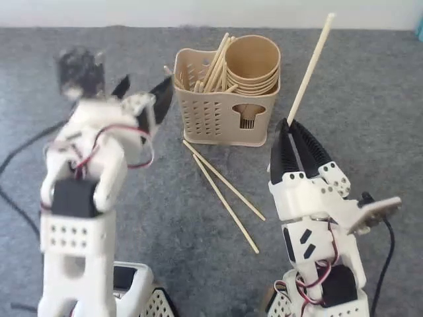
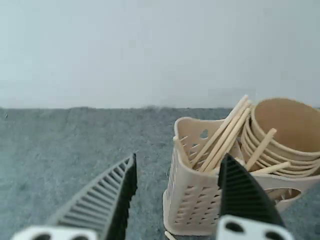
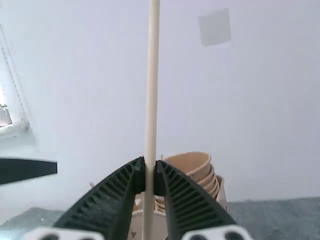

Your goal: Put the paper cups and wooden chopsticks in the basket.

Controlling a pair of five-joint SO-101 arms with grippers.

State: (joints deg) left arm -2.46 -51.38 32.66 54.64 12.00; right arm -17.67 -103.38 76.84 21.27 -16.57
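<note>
Off the basket's (image 1: 221,115) right front corner, the right gripper (image 1: 289,124) pinches one chopstick (image 1: 310,66) by its lower end, probably to be tipped in beside the cups (image 1: 254,63), while the left gripper (image 1: 142,89) gapes wide left of the basket and two chopsticks (image 1: 225,188) lie before it.

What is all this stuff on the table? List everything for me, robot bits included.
basket: one, beige, perforated, standing on the mat between the arms, at the far side
paper cups: a stack of several, tan, inside the basket
chopsticks in the basket: several, pale wood, leaning beside the cups
loose chopsticks: two, pale wood, lying on the mat in front of the basket
held chopstick: one, pale wood, pointing up from the right claw
mat: one, grey, covering the table
left claw: one, black fingers on a white arm, open, beside the basket
right claw: one, black fingers on a white arm, shut on the held chopstick
</note>
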